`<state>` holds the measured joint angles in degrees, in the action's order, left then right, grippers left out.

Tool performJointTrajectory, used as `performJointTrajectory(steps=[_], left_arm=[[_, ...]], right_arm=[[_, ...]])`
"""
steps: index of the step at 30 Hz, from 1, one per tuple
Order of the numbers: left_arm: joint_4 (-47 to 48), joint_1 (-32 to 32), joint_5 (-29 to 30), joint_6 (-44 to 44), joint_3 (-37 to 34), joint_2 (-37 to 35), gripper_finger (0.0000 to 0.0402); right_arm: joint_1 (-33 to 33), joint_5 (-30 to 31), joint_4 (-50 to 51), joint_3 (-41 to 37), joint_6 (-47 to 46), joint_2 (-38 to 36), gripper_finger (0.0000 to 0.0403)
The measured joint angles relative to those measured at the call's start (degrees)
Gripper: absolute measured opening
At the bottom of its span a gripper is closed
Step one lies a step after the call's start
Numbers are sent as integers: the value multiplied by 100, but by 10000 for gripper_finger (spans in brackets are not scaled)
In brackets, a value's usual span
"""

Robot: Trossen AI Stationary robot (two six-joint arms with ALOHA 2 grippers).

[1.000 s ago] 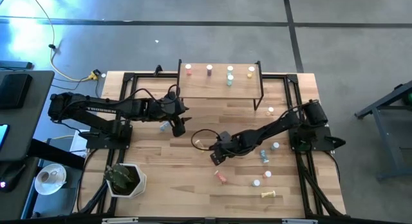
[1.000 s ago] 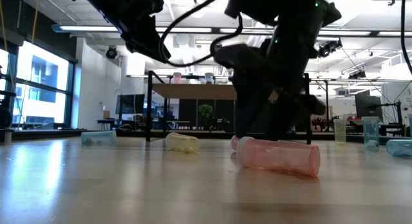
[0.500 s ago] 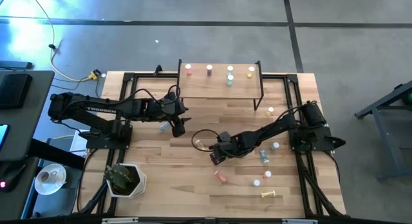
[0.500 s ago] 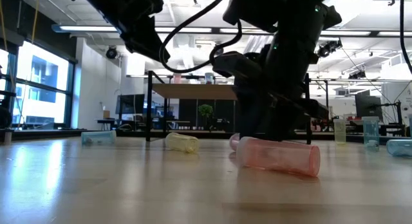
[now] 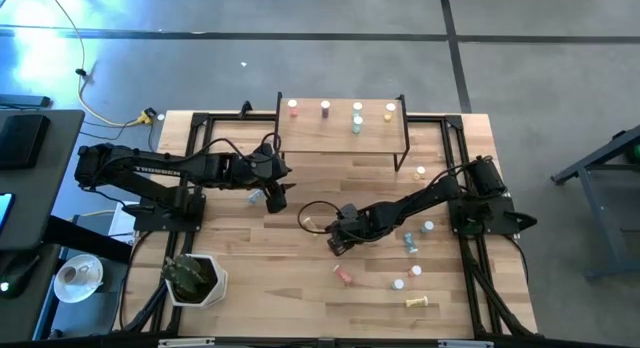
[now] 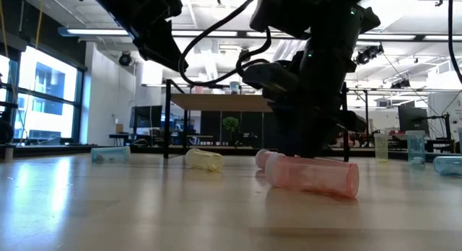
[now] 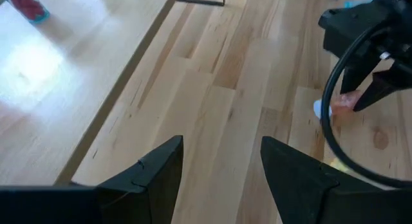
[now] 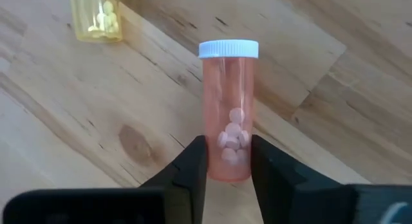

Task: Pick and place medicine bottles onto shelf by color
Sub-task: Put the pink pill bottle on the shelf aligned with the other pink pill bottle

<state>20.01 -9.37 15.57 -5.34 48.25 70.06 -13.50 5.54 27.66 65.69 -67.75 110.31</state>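
A pink medicine bottle point(image 8: 228, 114) with a white cap lies on its side on the wooden table, and my right gripper point(image 8: 228, 169) is shut on it near the table's middle point(image 5: 337, 246). My left gripper point(image 7: 222, 172) hangs open and holding nothing above the table at the left point(image 5: 278, 198), beside a blue bottle point(image 5: 256, 197). A yellow bottle point(image 8: 96, 15) lies close to the held one. The shelf point(image 5: 340, 138) stands at the far edge with several bottles standing along its far edge point(image 5: 325, 109). My right gripper pinches the pink bottle's body near its bottom end point(image 8: 228, 161) between its two fingers, one on each side. The fingers come steeply from above. The bottle lies on its side on the table, its white cap point(image 8: 228, 49) pointing away from the gripper.
Another pink bottle point(image 5: 343, 275) lies nearer the front edge. More bottles are scattered on the right: blue point(image 5: 410, 243), yellow point(image 5: 420, 303), and some standing point(image 5: 399, 284). A potted plant point(image 5: 192, 278) sits at the near left corner.
My right gripper has shut its fingers on the pink bottle, which stays lying on the table.
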Motion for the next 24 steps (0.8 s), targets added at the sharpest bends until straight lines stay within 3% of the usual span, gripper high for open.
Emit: performJointTrajectory(steps=[11,24], left_arm=[[36,0,-134,-1,0,0,200],[-71,2,-1695,105,29,0,200]], right_arm=[[6,327,69,-49,721,-321,88],[-9,549,-299,-29,2507,-1091,85]])
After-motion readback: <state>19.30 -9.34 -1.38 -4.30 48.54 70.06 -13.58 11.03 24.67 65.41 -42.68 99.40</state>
